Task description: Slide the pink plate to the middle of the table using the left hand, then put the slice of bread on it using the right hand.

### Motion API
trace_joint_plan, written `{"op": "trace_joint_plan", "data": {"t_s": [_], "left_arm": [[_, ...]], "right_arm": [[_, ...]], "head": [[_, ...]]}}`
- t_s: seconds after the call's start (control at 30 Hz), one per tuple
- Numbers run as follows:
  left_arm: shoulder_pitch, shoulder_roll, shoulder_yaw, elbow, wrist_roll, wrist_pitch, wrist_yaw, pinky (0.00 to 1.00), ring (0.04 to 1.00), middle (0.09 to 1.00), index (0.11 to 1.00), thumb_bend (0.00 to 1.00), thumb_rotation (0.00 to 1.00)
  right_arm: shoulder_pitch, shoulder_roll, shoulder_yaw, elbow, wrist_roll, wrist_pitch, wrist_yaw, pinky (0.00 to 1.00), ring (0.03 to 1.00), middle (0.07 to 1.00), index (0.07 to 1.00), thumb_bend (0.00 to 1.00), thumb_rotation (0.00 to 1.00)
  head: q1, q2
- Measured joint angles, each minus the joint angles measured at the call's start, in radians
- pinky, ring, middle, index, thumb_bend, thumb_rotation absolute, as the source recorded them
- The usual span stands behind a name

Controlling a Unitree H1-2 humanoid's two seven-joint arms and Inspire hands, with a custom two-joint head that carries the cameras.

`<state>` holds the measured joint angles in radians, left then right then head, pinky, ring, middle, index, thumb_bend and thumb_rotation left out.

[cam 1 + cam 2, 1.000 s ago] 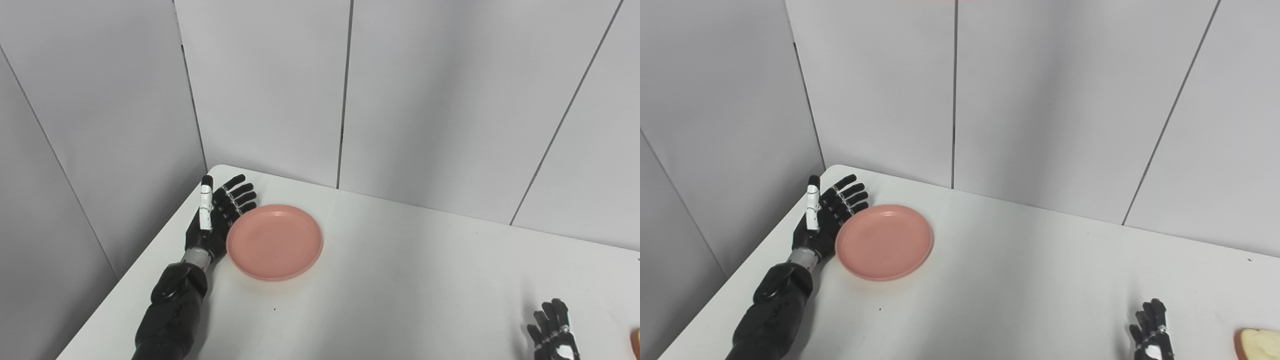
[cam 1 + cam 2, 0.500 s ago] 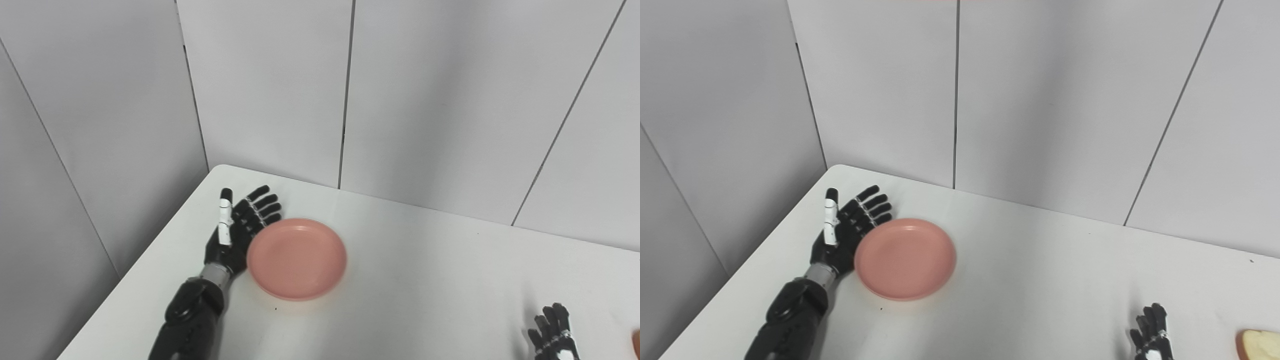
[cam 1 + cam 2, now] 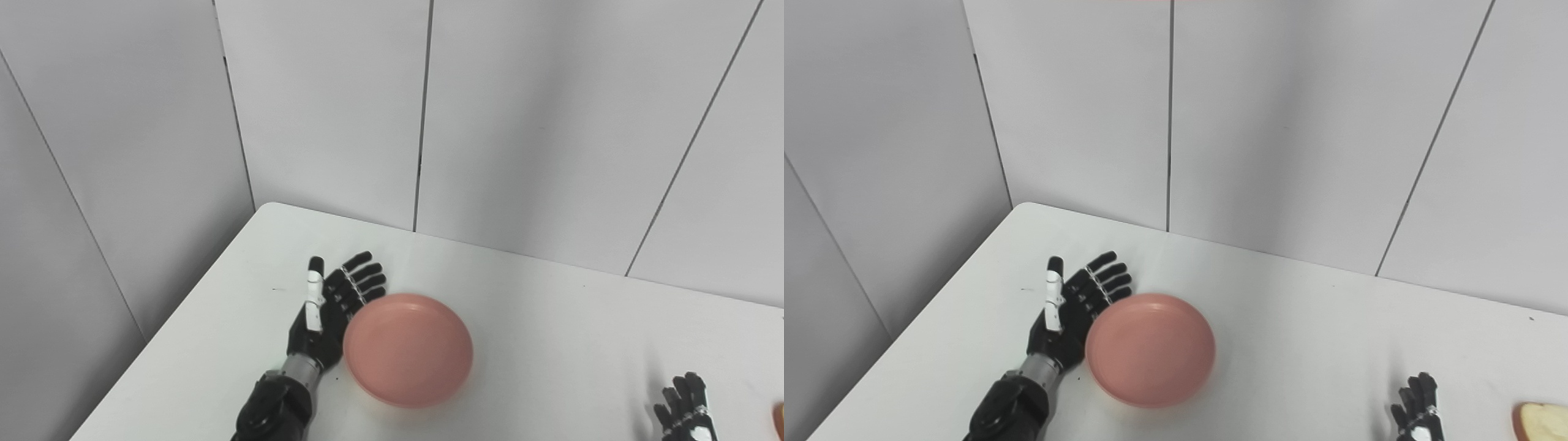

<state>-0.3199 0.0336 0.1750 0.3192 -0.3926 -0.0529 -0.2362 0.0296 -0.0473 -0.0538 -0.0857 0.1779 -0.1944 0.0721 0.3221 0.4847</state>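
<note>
White desk [image 3: 539, 343]: pink plate [image 3: 408, 349] is touched at its left rim by left hand [image 3: 331, 315], fingers [image 3: 362, 283] spread; right hand [image 3: 1418, 413] partly cropped, fingers apart; bread slice [image 3: 1540, 421] lies beside it.

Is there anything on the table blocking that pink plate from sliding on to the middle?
Nothing visible. The table ahead of the pink plate is bare; the left robot hand rests against its left rim, and the bread lies far right.

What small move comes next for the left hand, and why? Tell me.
Probably keep pushing the pink plate rightward. The left hand, open and flat, rests against the plate's left rim, and the plate sits left of the table's middle. The slice of bread lies beside the right hand.
</note>
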Motion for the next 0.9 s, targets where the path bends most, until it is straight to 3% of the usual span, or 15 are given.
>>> {"op": "trace_joint_plan", "data": {"t_s": [0.07,0.1,0.17,0.27,0.3,0.43,0.57,0.6,0.9], "left_arm": [[0.004,-0.005,-0.012,-0.009,0.008,0.003,0.008,0.80,0.787,0.766,0.745,0.84,1.00],[0.010,-0.005,-0.022,-0.029,0.022,0.012,0.014,0.81,0.798,0.777,0.757,0.84,1.00],[0.029,-0.006,-0.050,-0.067,0.044,0.035,0.027,0.84,0.814,0.791,0.772,0.83,1.00],[0.054,-0.013,-0.068,-0.102,0.062,0.051,0.031,0.86,0.833,0.807,0.787,0.81,1.00],[0.057,-0.015,-0.075,-0.111,0.063,0.062,0.036,0.87,0.843,0.814,0.793,0.81,1.00],[0.076,-0.026,-0.107,-0.155,0.076,0.103,0.046,0.88,0.849,0.823,0.803,0.81,1.00],[0.085,-0.054,-0.130,-0.193,0.097,0.149,0.073,0.89,0.853,0.832,0.815,0.80,1.00],[0.086,-0.056,-0.135,-0.196,0.099,0.154,0.073,0.89,0.854,0.835,0.818,0.79,1.00],[0.090,-0.107,-0.172,-0.203,0.119,0.171,0.075,0.91,0.873,0.851,0.832,0.79,1.00]], "right_arm": [[0.000,0.000,0.000,-0.007,0.000,0.006,-0.001,1.00,0.999,1.000,1.000,0.73,0.91],[0.002,0.000,0.000,-0.013,0.000,0.016,-0.002,1.00,0.999,1.000,1.000,0.72,0.92],[0.016,-0.001,0.000,-0.041,0.000,0.031,-0.005,1.00,0.992,1.000,1.000,0.68,0.91],[0.024,0.000,0.000,-0.073,0.000,0.038,-0.010,1.00,0.978,0.994,1.000,0.65,0.89],[0.024,0.000,0.000,-0.076,-0.001,0.041,-0.014,1.00,0.971,0.990,1.000,0.65,0.88],[0.027,0.005,0.001,-0.116,-0.011,0.060,-0.028,0.98,0.955,0.973,0.989,0.65,0.84],[0.025,0.009,0.005,-0.141,-0.012,0.098,-0.037,0.99,0.973,0.985,0.995,0.67,0.82],[0.026,0.009,0.006,-0.143,-0.012,0.102,-0.039,1.00,0.976,0.987,0.996,0.68,0.82],[0.008,0.014,0.005,-0.201,-0.020,0.164,-0.060,1.00,0.976,0.989,0.994,0.72,0.82]], "head": [[0.000,0.000],[-0.035,0.038],[-0.058,0.054],[-0.058,0.054],[-0.155,0.095],[-0.215,0.123],[-0.218,0.124],[-0.254,0.156],[-0.299,0.196]]}}
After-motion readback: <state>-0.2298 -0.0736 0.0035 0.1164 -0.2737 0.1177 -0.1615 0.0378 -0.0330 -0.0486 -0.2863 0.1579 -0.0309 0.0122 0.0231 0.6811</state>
